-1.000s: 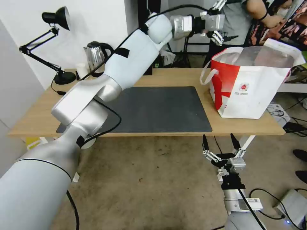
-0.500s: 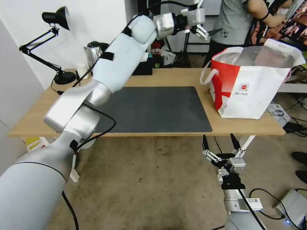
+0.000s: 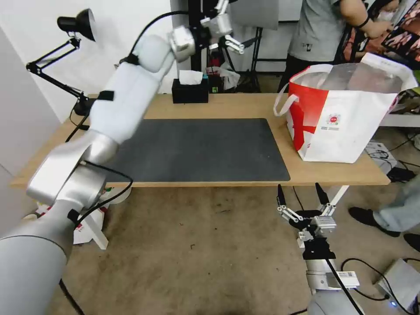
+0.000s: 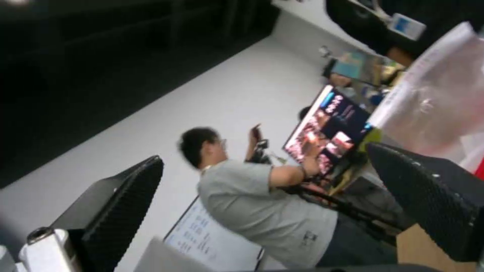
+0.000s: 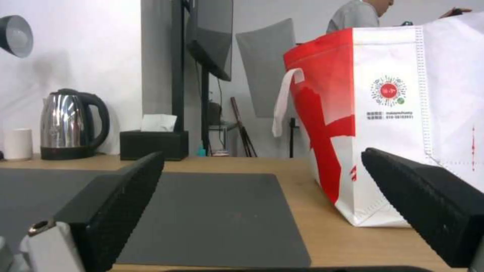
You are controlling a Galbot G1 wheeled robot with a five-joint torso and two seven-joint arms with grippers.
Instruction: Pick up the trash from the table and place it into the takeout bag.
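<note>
The trash is out of view. The takeout bag (image 3: pixel 345 118), white with a red side panel and loop handles, stands open at the right end of the table (image 3: pixel 227 105); it also shows in the right wrist view (image 5: pixel 383 113). My left gripper (image 3: pixel 238 24) is raised high behind the table's far edge, left of the bag, open and empty, with its black fingers (image 4: pixel 116 211) spread wide. My right gripper (image 3: pixel 299 192) is held in front of the table's front edge, a little above table height, open with nothing in it, its fingers (image 5: pixel 121 204) apart and facing the bag.
A dark grey mat (image 3: pixel 205 148) covers the table's middle. A black tissue box (image 3: pixel 189 91) sits at the back, with a steel kettle (image 5: pixel 70 124) and a white cup (image 5: pixel 17 143) beside it. A black desk lamp (image 3: pixel 74 26) stands at the left. People stand behind and right of the table.
My left arm has swung left and back, away from above the bag, and the open gripper went with it. The tissue box has come into sight. The right arm has not moved.
</note>
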